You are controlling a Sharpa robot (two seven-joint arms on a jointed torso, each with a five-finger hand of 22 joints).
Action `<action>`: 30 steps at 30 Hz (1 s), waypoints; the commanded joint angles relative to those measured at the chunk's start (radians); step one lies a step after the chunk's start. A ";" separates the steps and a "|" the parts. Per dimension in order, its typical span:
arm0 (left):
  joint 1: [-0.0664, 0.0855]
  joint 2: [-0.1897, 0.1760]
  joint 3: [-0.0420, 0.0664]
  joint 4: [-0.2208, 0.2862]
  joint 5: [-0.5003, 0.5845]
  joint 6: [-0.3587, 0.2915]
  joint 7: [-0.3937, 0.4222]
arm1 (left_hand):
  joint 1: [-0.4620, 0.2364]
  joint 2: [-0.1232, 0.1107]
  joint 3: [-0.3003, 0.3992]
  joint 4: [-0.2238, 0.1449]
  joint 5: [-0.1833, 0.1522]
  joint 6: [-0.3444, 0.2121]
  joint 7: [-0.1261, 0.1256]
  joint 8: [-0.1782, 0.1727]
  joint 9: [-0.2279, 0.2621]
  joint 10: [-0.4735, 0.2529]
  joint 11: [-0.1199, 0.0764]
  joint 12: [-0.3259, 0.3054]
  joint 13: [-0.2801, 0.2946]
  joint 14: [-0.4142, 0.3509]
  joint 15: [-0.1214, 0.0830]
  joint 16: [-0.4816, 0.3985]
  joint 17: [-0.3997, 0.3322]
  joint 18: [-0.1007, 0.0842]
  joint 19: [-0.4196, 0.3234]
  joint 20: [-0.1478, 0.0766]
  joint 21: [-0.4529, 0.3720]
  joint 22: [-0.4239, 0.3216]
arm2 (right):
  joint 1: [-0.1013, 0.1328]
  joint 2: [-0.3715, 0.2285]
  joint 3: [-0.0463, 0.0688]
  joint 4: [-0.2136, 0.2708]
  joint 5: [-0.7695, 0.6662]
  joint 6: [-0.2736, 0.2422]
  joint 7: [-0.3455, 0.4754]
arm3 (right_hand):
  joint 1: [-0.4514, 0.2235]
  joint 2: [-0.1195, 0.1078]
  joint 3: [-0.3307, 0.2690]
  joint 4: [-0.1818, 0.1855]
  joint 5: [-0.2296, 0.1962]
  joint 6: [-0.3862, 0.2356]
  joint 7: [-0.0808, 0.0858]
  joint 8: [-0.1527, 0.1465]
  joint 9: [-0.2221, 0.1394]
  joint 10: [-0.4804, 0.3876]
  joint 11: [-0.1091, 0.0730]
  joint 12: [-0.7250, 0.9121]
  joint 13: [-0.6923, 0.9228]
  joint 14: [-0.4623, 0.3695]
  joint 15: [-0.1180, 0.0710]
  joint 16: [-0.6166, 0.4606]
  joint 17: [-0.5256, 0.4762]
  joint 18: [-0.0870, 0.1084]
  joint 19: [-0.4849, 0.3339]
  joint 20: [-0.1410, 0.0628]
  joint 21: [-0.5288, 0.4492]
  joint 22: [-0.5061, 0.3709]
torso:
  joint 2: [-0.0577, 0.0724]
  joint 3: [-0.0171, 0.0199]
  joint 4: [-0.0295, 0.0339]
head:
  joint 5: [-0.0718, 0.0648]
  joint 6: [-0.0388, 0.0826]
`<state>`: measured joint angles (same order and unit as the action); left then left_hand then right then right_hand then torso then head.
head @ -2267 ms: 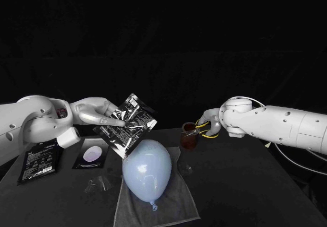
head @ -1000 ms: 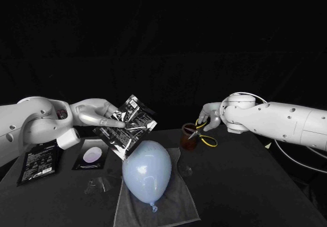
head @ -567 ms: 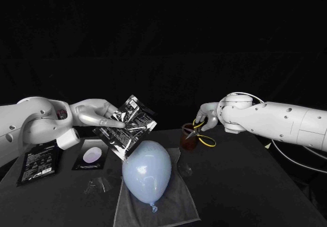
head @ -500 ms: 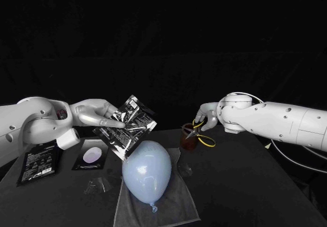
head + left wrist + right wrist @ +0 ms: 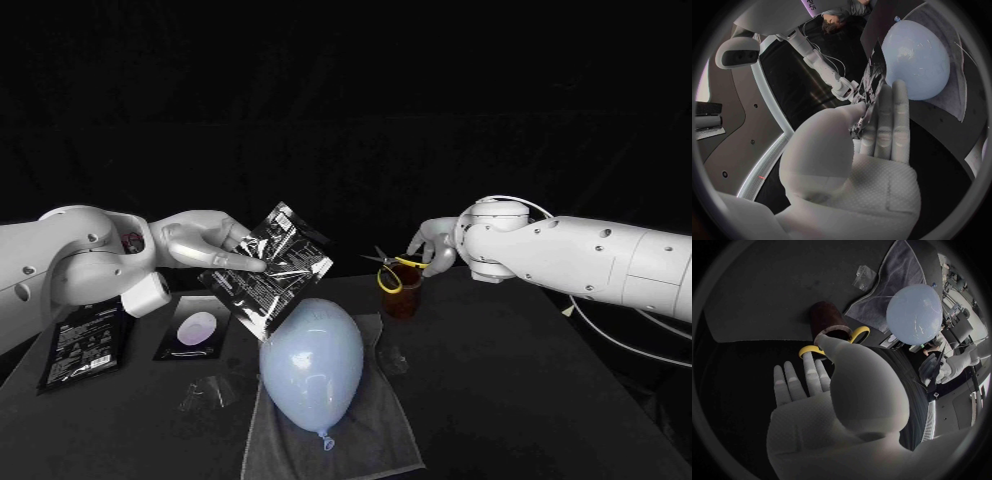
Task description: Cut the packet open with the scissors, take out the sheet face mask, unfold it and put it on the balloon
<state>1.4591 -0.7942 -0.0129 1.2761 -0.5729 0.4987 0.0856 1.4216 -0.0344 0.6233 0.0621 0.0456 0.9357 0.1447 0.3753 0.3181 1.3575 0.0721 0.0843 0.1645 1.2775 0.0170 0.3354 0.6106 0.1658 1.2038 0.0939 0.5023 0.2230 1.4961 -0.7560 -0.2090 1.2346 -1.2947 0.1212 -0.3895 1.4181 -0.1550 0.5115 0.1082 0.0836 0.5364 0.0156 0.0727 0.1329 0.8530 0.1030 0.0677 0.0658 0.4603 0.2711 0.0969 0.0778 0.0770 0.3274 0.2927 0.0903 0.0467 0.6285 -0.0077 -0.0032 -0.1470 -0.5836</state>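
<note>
My left hand [image 5: 202, 241] holds the black and silver packet [image 5: 274, 264] up, tilted, above the left of the table; the packet's edge [image 5: 874, 84] stands between the thumb and fingers [image 5: 893, 125]. A pale blue balloon [image 5: 310, 360] lies on a grey cloth [image 5: 361, 440] in front of it. My right hand [image 5: 434, 246] grips the yellow-handled scissors [image 5: 391, 270] just above a brown cup [image 5: 402, 300], blades pointing toward the packet. The yellow handles [image 5: 858, 333] curve round my right hand's thumb [image 5: 842, 370] beside the cup [image 5: 825, 317].
Two more black packets [image 5: 80, 345] [image 5: 195, 330] lie flat at the table's left. Clear plastic scraps [image 5: 206, 390] [image 5: 389, 355] lie beside the cloth. The balloon [image 5: 914, 314] and cloth [image 5: 898, 270] lie nearer than the cup, and bare table stretches to the right.
My right hand has lifted the scissors from the cup and turned them, so their blades now point left. The left hand and the packet have stayed still.
</note>
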 commanded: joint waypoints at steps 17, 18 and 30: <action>0.001 -0.001 0.001 0.002 0.010 0.014 0.005 | 0.002 0.004 0.008 0.003 0.003 0.005 0.001 0.000 0.203 0.008 -0.002 -0.006 0.002 0.000 -0.007 -0.003 0.006 0.013 -0.008 -0.001 0.008 0.005 | 0.003 -0.007 0.000 0.007 -0.019 0.029 -0.016 | -0.054 -0.012 0.068 -0.060 0.026 0.044 0.023 0.004 0.000 0.050 0.006 -0.006 -0.003 0.009 -0.002 -0.010 -0.009 0.012 0.020 -0.001 0.004 -0.001 | 0.000 0.0009 -0.0013 | 0.001 0.000; 0.001 -0.001 0.001 0.002 0.010 0.014 0.005 | 0.002 0.004 0.008 0.003 0.003 0.005 0.001 0.000 0.203 0.008 -0.002 -0.006 0.002 0.000 -0.007 -0.003 0.006 0.013 -0.008 -0.001 0.008 0.005 | 0.003 -0.009 0.000 0.010 -0.019 0.032 -0.015 | -0.057 -0.011 0.073 -0.065 0.024 0.061 0.029 0.008 0.003 0.050 0.006 -0.005 -0.003 0.010 -0.002 -0.011 -0.010 0.012 0.019 -0.001 0.003 -0.001 | -0.001 0.0011 -0.0017 | 0.001 0.000; 0.001 -0.002 0.001 0.002 0.010 0.013 0.004 | 0.002 0.004 0.008 0.003 0.003 0.005 0.001 0.000 0.203 0.008 -0.002 -0.006 0.002 0.000 -0.007 -0.003 0.006 0.013 -0.008 -0.001 0.008 0.005 | 0.003 -0.025 0.000 0.026 -0.054 0.015 -0.009 | -0.083 -0.007 0.203 -0.120 -0.034 0.346 0.109 0.131 0.060 0.190 -0.021 0.002 -0.003 0.254 -0.079 0.060 0.021 0.012 0.104 -0.003 0.026 0.010 | 0.000 0.0011 -0.0009 | -0.002 0.001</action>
<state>1.4591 -0.7962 -0.0129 1.2766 -0.5726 0.4994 0.0841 1.4211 -0.0349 0.6263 0.0652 0.0456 0.9334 0.1428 0.3730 0.3182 1.3575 0.0721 0.0842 0.1658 1.2786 0.0137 0.3354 0.6155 0.1660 1.2026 0.0951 0.5072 0.2270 1.4986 -0.7786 -0.2096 1.2592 -1.3104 0.1402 -0.3995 1.3434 -0.1643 0.7133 -0.0118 0.0522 0.8808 0.1271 0.2040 0.1929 1.0425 0.0826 0.0686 0.0627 0.7118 0.1919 0.1570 0.0986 0.0760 0.4286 0.2899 0.1142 0.0556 0.6284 -0.0062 -0.0047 -0.1480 -0.5827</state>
